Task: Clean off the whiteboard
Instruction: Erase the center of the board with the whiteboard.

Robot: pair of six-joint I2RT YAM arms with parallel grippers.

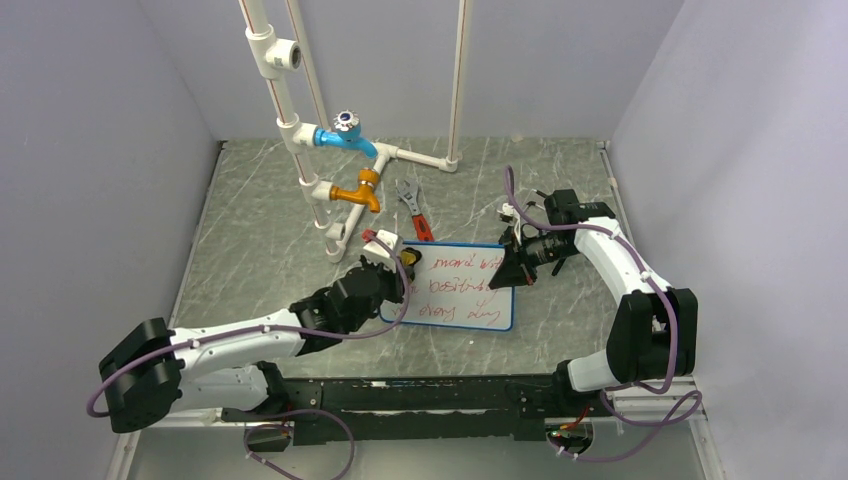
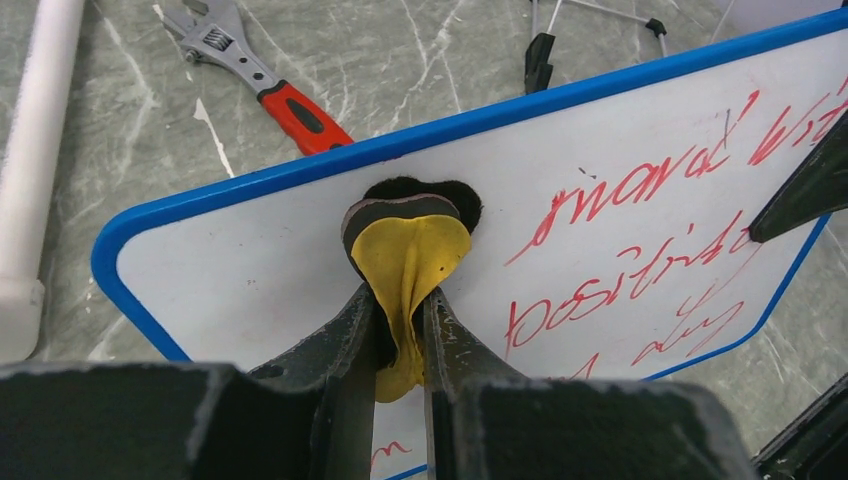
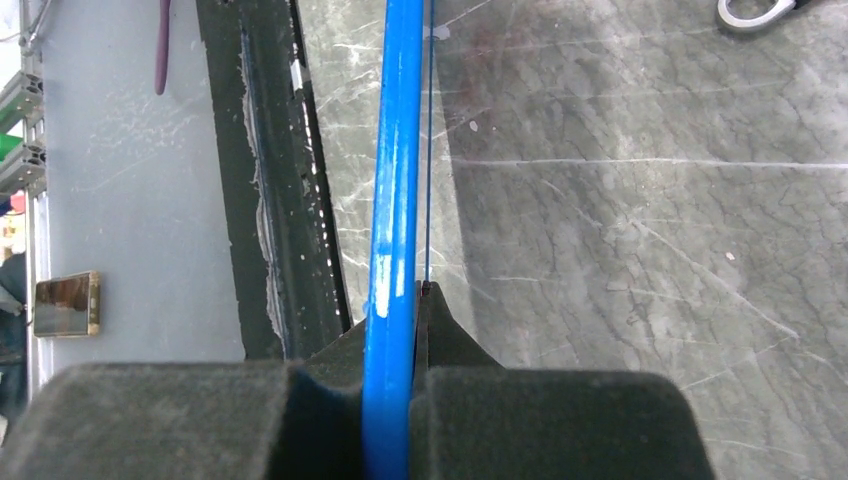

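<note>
Yellow felt eraser pad [image 2: 408,250], pinched in the left tool [image 2: 400,305], presses the ten o'clock corner of the blue-framed white whiteboard [image 1: 455,290] at the centre of the grey marbled surface [image 1: 250,250]. The right tool [image 1: 520,264] clamps its two o'clock edge. Erasing looks barely started; next, sweep toward three o'clock over the red writing [image 2: 650,250].

We see a grey marbled counter [image 1: 260,260]: pipe rig [image 1: 312,188] at eleven o'clock, red-handled wrench [image 1: 413,208] near centre, the whiteboard [image 1: 450,300] at the wrench's six o'clock.
</note>
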